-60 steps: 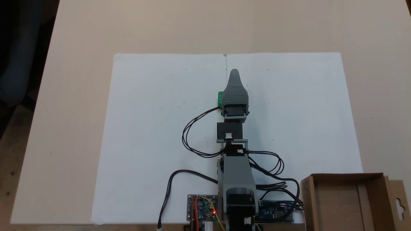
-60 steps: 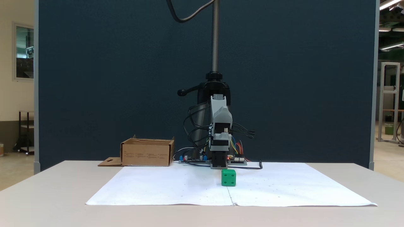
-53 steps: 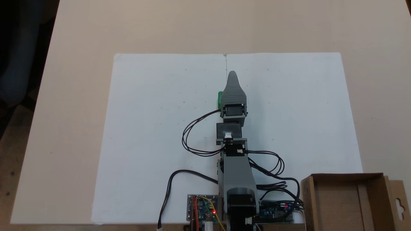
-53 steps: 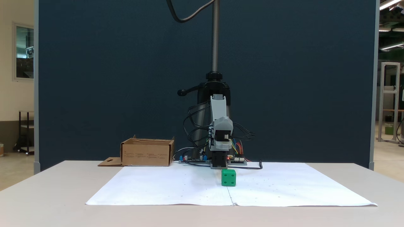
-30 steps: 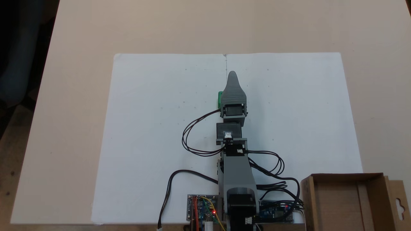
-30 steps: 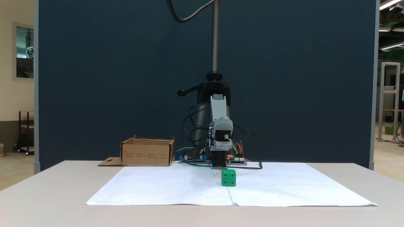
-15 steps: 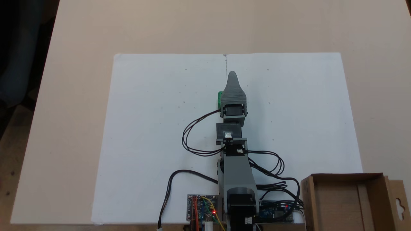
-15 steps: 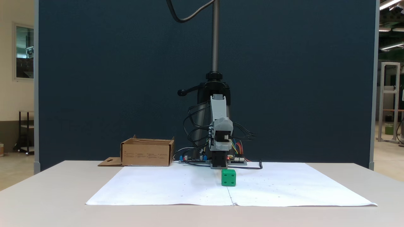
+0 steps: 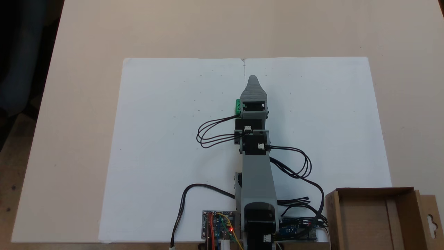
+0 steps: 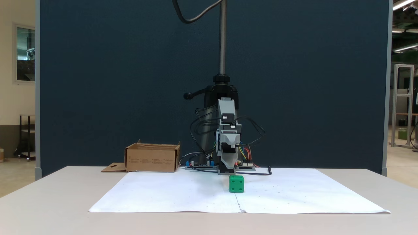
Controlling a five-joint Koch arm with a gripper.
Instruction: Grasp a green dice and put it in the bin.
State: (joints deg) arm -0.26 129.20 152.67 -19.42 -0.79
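The green dice (image 10: 236, 183) rests on the white paper (image 10: 169, 195), a small bright cube showing darker pips. From above, only a sliver of the green dice (image 9: 238, 107) shows at the left edge of the grey gripper body. My gripper (image 9: 253, 79) reaches out over the paper's middle fold, above the dice. Seen from the front, the gripper (image 10: 228, 164) slopes down just behind the dice and slightly left of it. Only one grey tip shows, so its jaws cannot be read. The brown cardboard bin (image 9: 373, 217) stands beside the arm's base, and from the front the bin (image 10: 152, 159) appears at the left.
Black cables (image 9: 208, 133) loop out from the arm. Circuit boards (image 9: 218, 227) with a red light sit at its base. A dark stand with a pole (image 10: 222, 49) rises behind the arm. The bin's flap (image 9: 431, 218) lies flat on the table.
The arm has stretched forward and the wrist has tipped down, so the gripper now slopes toward the table behind the dice. The dice and the bin have not moved.
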